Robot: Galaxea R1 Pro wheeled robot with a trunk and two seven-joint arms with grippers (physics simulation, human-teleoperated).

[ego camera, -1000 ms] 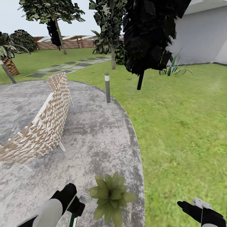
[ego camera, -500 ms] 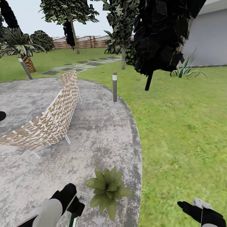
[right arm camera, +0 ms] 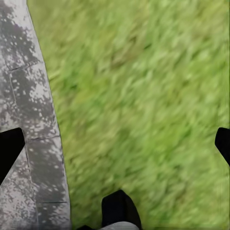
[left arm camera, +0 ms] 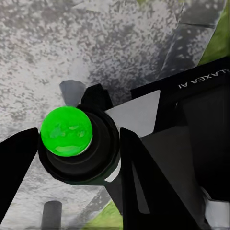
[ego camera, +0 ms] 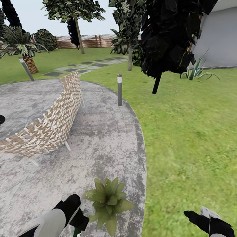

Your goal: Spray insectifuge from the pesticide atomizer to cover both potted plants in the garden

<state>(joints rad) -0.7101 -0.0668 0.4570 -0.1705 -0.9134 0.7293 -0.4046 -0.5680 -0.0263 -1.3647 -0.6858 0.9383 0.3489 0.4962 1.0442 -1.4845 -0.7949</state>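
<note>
Left gripper [left arm camera: 79,143] clamped on pesticide atomizer [left arm camera: 72,139], bottle end-on along the fingers; potted plant [ego camera: 107,200] just beside it on the patio [ego camera: 108,144], toward the lawn. Right gripper [right arm camera: 115,143] spread, over grass, farther off.

The head view looks down across the stone patio [ego camera: 108,144] and lawn [ego camera: 191,131], which both wrist views see close up.
</note>
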